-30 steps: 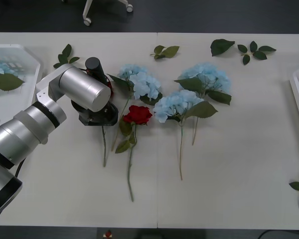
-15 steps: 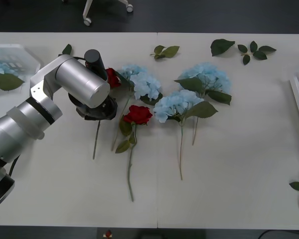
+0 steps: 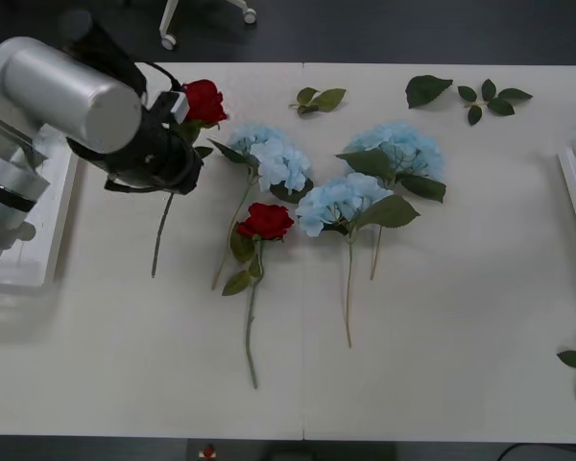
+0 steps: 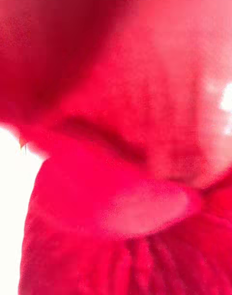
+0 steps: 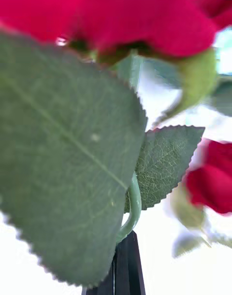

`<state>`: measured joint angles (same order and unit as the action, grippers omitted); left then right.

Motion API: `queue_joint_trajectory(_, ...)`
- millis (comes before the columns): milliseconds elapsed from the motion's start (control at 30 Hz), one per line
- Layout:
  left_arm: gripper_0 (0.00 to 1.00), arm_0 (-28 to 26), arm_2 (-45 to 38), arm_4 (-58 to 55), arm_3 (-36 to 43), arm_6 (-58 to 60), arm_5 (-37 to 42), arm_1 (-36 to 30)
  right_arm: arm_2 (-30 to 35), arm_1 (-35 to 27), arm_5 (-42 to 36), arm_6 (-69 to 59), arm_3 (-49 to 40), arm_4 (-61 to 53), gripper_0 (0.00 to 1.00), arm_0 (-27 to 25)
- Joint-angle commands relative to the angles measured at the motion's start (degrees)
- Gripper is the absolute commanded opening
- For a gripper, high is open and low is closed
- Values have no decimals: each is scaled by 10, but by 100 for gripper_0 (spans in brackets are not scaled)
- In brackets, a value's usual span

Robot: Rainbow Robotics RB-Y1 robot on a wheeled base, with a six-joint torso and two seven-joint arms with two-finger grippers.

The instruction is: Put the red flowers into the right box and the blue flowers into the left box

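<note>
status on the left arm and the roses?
Left gripper shut on red rose, lifted over table's left side. Second rose on table among three blue hydrangeas. Left box alongside.

Left arm raised over the table's left side, wrist angled down.
Left gripper clamped on a red rose's stem just below the bloom, black fingers pressed together around it. Silver forearm slanting in from the near left.
</note>
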<state>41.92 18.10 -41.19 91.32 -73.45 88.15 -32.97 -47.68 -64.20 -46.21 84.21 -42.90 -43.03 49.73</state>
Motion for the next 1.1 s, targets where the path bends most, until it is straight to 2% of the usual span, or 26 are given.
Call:
queue_joint_trajectory(33, 0, 1, -82, -57, 28, -60, 53, 19, 0, -4, 2, 3, 14, 2, 43, 13)
queue_joint_trajectory(167, 0, 2, -152, -123, 28, -109, 98, 49, 0, -4, 2, 8, 14, -16, 71, 13)
queue_joint_trajectory(267, 0, 2, -180, -195, 28, -129, 111, 56, 0, -4, 2, 16, 14, -38, 84, 13)
queue_joint_trajectory(333, 0, 2, -183, -246, 28, -131, 107, 56, 0, -4, 2, 21, 15, -50, 89, 13)
queue_joint_trajectory(533, 0, 3, -182, -354, 28, -156, 73, 58, 0, -15, 2, 54, -3, -109, 93, 13)
queue_joint_trajectory(800, 0, 3, -183, -432, 28, -230, 20, 70, 58, -70, -43, 203, -75, -298, 93, 13)
queue_joint_trajectory(1000, 0, 6, -182, -482, 28, -259, -22, 91, 93, -101, -86, 298, -167, -432, 93, 13)
queue_joint_trajectory(1100, 0, 11, -182, -499, 28, -259, -32, 103, 116, -115, -86, 329, -215, -531, 93, -14)
